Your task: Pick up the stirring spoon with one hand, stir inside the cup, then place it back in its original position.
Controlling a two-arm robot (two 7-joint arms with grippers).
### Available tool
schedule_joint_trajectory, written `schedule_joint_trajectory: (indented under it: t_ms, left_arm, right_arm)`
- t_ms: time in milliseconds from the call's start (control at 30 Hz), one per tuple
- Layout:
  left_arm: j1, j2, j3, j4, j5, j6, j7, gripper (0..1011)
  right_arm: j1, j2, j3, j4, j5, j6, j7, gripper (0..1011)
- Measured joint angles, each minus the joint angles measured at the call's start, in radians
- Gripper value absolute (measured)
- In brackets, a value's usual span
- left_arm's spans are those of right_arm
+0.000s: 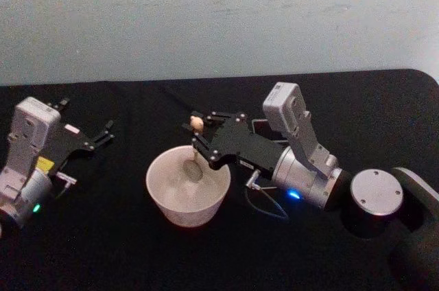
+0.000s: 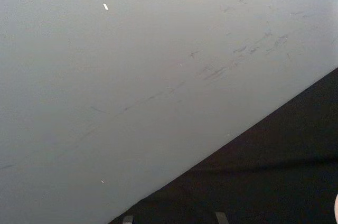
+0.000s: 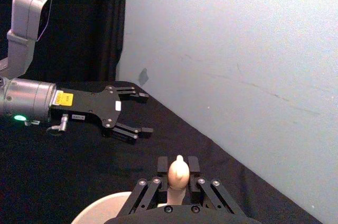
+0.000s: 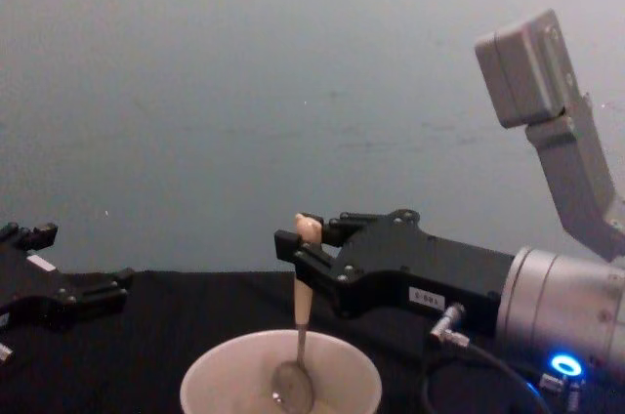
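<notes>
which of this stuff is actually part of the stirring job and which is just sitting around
In the job: stirring spoon, bowl end down inside the cup; right gripper, shut on the spoon's handle above the cup.
Just there: left gripper, open and idle off to the left; cable by the right wrist; black tablecloth.
</notes>
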Motion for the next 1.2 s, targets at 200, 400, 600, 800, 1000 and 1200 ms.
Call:
schedule_joint_trajectory:
  t_ms: [200,400,600,800,1000,1200]
  left_arm:
    - [0.0,0.0,0.0,0.0,0.0,0.0,0.0,1001]
    - [0.0,0.0,0.0,0.0,0.0,0.0,0.0,1001]
    - [0.0,0.0,0.0,0.0,0.0,0.0,0.0,1001]
    - [0.0,0.0,0.0,0.0,0.0,0.0,0.0,1001]
    - [0.0,0.0,0.0,0.0,0.0,0.0,0.0,1001]
    - [0.0,0.0,0.0,0.0,0.0,0.0,0.0,1001]
  right_arm:
    - [-0.004,0.003,0.003,-0.012,0.001,0.003,0.003,214]
    - [-0.015,0.017,0.013,-0.064,0.022,0.01,0.016,214]
    - [-0.029,0.046,0.033,-0.154,0.063,0.035,0.027,214]
    - [-0.035,0.076,0.053,-0.23,0.09,0.063,0.024,214]
    - [-0.04,0.117,0.095,-0.306,0.13,0.099,0.004,214]
    - [-0.052,0.149,0.149,-0.35,0.166,0.113,-0.026,214]
